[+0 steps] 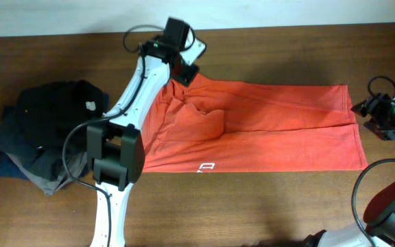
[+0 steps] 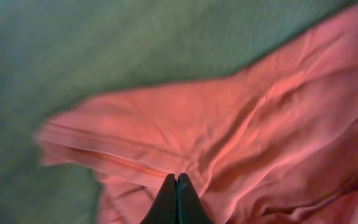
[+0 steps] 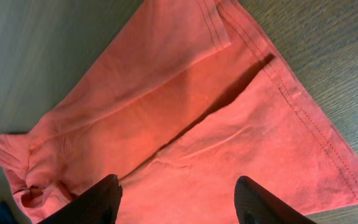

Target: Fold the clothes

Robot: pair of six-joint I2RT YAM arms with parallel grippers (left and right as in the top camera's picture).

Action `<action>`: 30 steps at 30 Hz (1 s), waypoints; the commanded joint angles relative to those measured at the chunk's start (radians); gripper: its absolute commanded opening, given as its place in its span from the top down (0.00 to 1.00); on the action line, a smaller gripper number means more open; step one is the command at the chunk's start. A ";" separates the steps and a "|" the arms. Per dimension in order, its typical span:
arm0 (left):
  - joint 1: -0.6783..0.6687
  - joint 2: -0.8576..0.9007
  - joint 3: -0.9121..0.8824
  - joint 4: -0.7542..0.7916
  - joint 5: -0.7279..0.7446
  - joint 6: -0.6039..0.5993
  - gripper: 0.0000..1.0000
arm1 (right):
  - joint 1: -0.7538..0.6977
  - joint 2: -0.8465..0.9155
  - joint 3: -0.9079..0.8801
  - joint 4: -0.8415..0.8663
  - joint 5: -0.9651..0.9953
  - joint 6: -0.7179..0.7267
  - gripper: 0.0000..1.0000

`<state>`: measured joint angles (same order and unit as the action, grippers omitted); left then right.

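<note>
Red-orange cotton fills the middle of the table [image 1: 266, 206]: the T-shirt [image 1: 280, 127] lies spread out flat, with its long side running from left to right in the overhead view. A small white print [image 1: 206, 167] sits at its near edge. On the left part the cloth is rumpled into a few raised folds, while the right part is smooth.

I see the left claw [image 1: 184, 72] at the far left corner of the T-shirt, at the end of the white left arm [image 1: 125, 130] that reaches across the left edge of the cloth. In the left wrist view this claw [image 2: 177, 186] is fully closed and its two fingers meet with no gap. Their tips are well above the wrinkled cloth, and several creases run toward them. The picture is blurred, so I cannot tell if cloth is caught between the tips.

The right claw [image 3: 178, 183] is partly open and has hold of nothing. Its fingers [image 3: 101, 199] stand apart above the T-shirt, near the stitched hem [image 3: 309, 127] at the right end. In the overhead view the right claw [image 1: 376, 110] is just beside that end.

A pile of dark garments [image 1: 43, 140] lies at the left side of the table, apart from the T-shirt.
</note>
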<state>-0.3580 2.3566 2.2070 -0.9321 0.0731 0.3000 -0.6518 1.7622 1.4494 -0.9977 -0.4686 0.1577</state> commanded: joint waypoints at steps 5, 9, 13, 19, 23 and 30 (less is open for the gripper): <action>-0.022 0.020 0.040 -0.086 0.010 0.009 0.81 | 0.004 -0.016 0.013 0.004 0.010 -0.005 0.36; -0.043 0.071 0.011 -0.091 0.008 0.032 0.66 | 0.004 -0.016 0.013 0.010 0.010 -0.005 0.36; -0.046 0.134 0.011 -0.092 0.008 0.031 0.63 | 0.004 -0.016 0.013 0.009 0.010 -0.005 0.36; -0.045 0.162 0.011 -0.092 -0.042 0.031 0.63 | 0.004 -0.016 0.013 0.009 0.010 -0.005 0.36; -0.045 0.162 0.012 -0.092 -0.048 0.031 0.63 | 0.004 -0.016 0.013 0.010 0.010 -0.005 0.36; -0.046 0.115 0.047 -0.113 -0.048 0.024 0.66 | 0.003 -0.016 0.013 0.010 0.014 -0.005 0.36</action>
<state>-0.4065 2.5263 2.2189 -1.0351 0.0326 0.3195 -0.6518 1.7622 1.4494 -0.9909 -0.4686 0.1577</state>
